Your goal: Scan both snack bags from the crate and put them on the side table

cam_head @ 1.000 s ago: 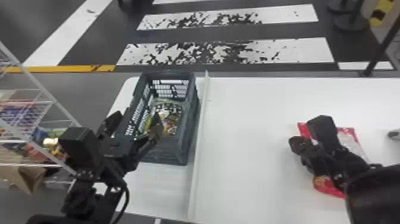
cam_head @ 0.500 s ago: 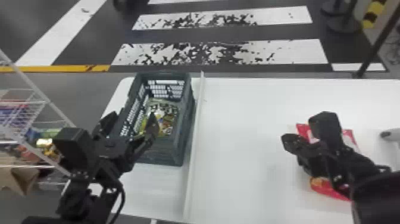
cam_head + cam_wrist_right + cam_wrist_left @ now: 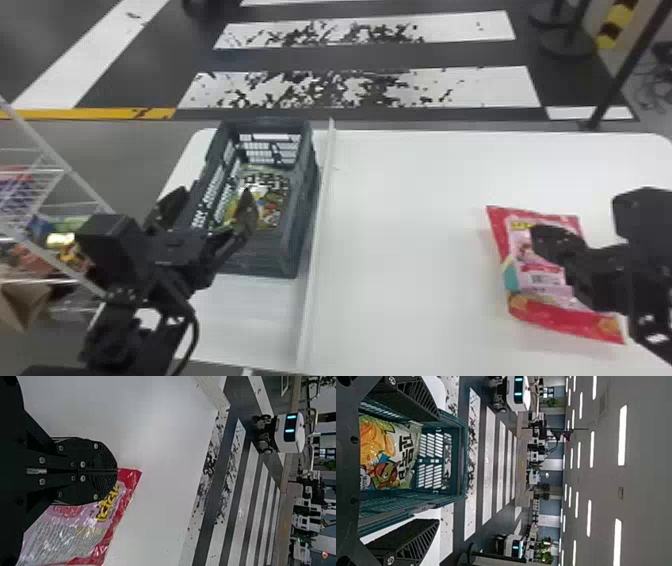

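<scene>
And here we are at the crate (image 3: 307, 210), with the left gripper (image 3: 212, 210) at its nearer half! Its black fingers stand wide apart, nothing between the tips. In the head view one tip shows across the inside of the crate, over the lower part of the green snack bag (image 3: 272, 197), the other beside the left wall. The left wrist view has that bag lying down inside the crate, framed between the spread fingers and beyond their reach line, not pinched.

Over on the right, the right gripper (image 3: 545, 237) is pressed together, flat finger against flat finger, right over the red snack bag (image 3: 565, 320). That one lies on the white table (image 3: 410, 250); whether the tips touch it, I cannot tell.

Now the edges! Slotted crate walls rise on all sides of the green bag, close along its flanks, with a bit of room toward the far wall. A raised pale strip (image 3: 320, 225) runs just beside the crate, and a broad smooth stretch of tabletop opens between it and the red bag.

What surfaces: rigid, dark green-grey crate, glossy green bag printed with orange rings, and a shiny, crinkled red-and-pink pouch with straight ends.
</scene>
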